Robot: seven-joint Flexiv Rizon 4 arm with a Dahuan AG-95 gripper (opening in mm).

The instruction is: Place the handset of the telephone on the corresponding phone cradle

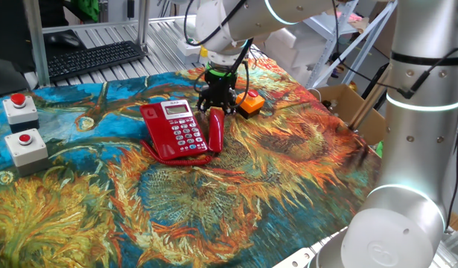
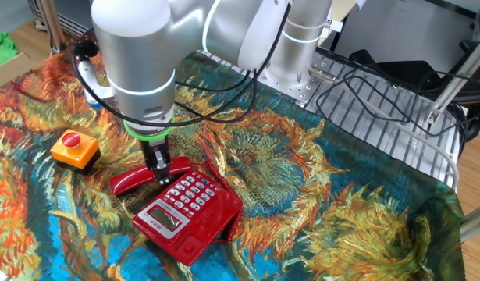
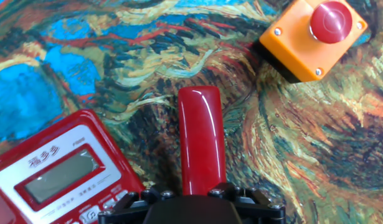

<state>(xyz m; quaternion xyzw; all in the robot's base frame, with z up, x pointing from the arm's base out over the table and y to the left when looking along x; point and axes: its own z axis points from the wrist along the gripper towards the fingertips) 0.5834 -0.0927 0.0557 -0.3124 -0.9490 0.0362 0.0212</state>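
The telephone sits on the painted surface (image 1: 288,186); just right of it lies the handset (image 1: 215,132), off the cradle, its middle between the gripper (image 1: 215,104) jaws; an orange button box (image 1: 250,103) is near, further right.

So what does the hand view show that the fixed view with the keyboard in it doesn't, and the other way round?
Only the hand view shows the Chinese characters on the white label above the telephone's display, and three corner screws on the orange button box.

Only the fixed view shows the two grey button boxes, the black keyboard, the cardboard box and the coiled red cord.

Both show the handset in the end effector, beside the telephone rather than in its cradle.
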